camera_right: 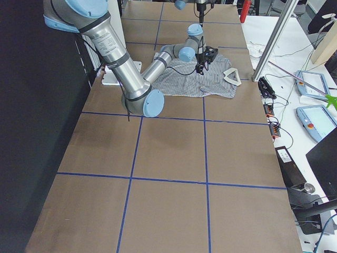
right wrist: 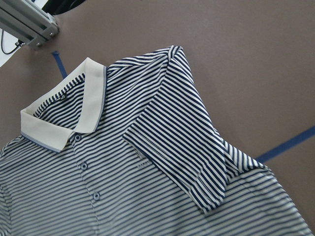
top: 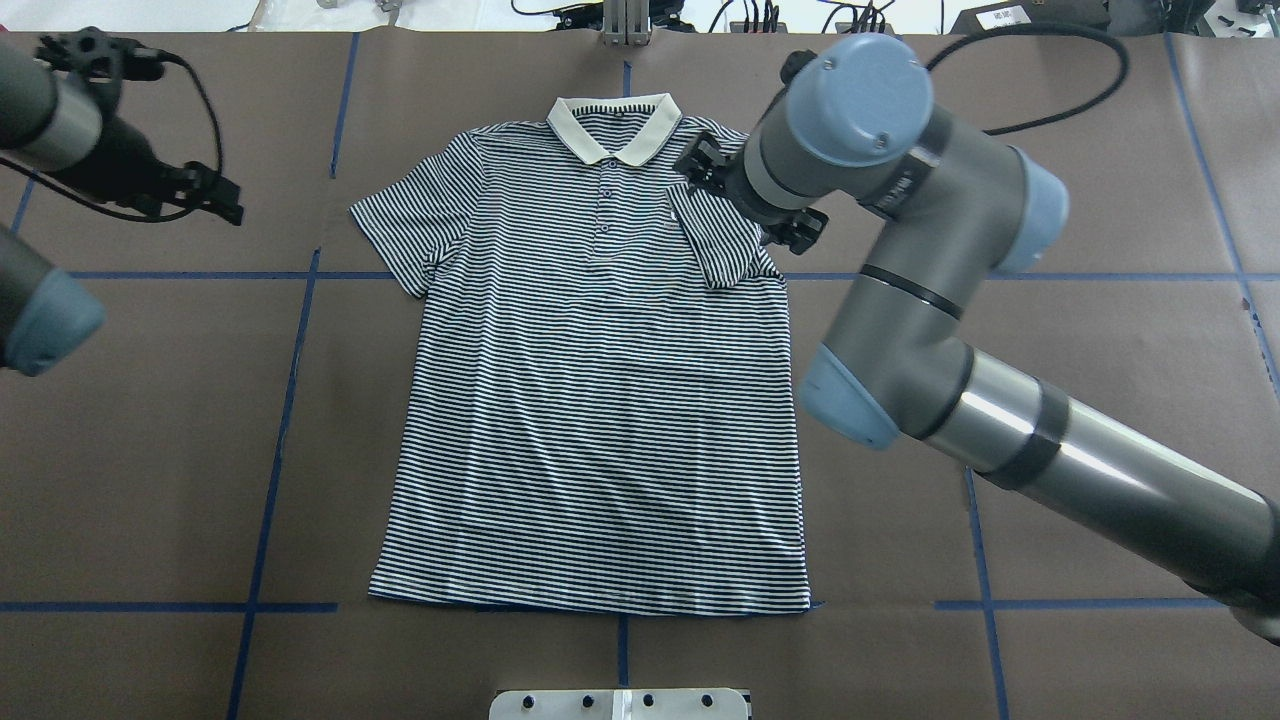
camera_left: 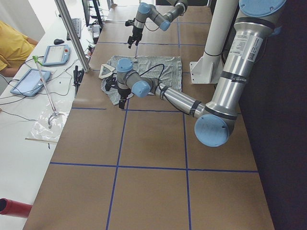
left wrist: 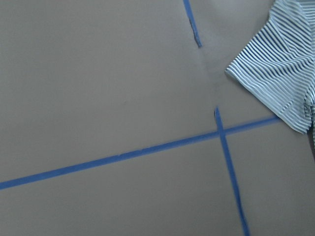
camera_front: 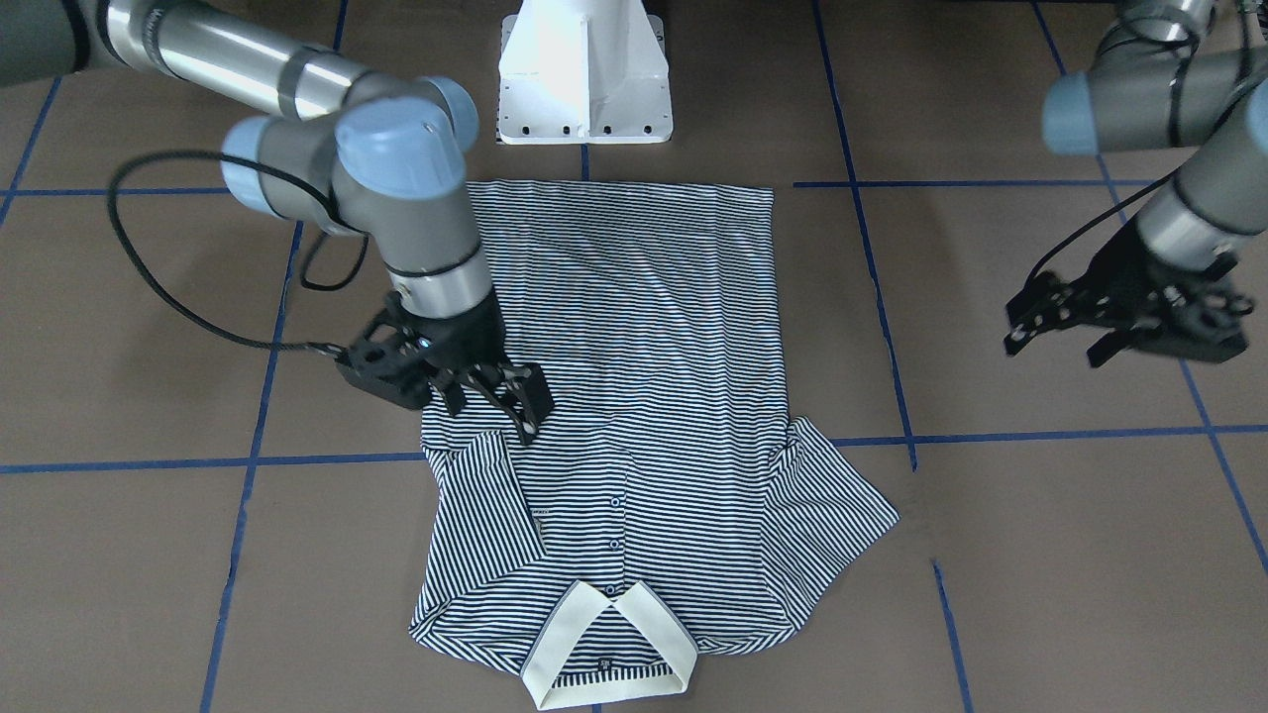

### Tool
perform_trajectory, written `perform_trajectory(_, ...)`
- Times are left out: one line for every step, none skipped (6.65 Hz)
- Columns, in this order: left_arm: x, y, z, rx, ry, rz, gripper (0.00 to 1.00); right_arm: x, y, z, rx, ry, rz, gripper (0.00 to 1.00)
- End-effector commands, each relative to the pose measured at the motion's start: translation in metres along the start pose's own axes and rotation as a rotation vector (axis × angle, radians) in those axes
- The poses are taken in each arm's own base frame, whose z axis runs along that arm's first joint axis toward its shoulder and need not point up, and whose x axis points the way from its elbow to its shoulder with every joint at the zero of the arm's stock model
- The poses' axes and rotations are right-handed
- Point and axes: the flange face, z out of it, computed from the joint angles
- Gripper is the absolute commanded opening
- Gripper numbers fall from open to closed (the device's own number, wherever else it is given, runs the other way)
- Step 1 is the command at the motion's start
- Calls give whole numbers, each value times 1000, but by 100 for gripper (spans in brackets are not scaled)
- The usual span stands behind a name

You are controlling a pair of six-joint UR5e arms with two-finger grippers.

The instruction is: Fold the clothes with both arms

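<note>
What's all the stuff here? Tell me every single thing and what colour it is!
shirt: one, navy-and-white stripes with a cream collar, flat mid-table, the sleeve on the robot's right folded in
table: one, brown, under everything
tape lines: several, blue, a grid on the table
pedestal: one, white, at the robot's edge of the table
tablets: two, blue-grey, on the side bench
person: one, yellow sleeve, by the bench
right arm: one, grey with blue caps, reaching over the shirt
right gripper: one, black, open, above the folded sleeve
left arm: one, grey with blue caps, off the shirt
left gripper: one, black, open, over bare table
</note>
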Motion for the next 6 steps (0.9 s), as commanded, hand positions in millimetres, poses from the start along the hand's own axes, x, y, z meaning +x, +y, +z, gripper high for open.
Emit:
perform_trajectory(30, -26, 90, 71, -22, -91, 97, 53, 7, -46, -62, -21, -24, 100)
perform_trajectory(44, -39, 103, 83, -39, -104, 89, 73, 7, -44, -69, -1, -24, 100)
perform_trajectory(72, -37, 117, 76, -34, -105, 87, 76, 6, -43, -66, 3, -24, 100)
perform_trajectory(85, -40, 116, 78, -24, -95, 81, 78, 6, -40, -65, 8, -23, 100)
perform_trajectory(86, -33, 126, 70, -31, -90, 71, 78, 7, -38, -66, 13, -24, 100)
perform_trajectory(85, -34, 129, 85, -36, -85, 50, 83, 7, -33, -59, 24, -28, 100)
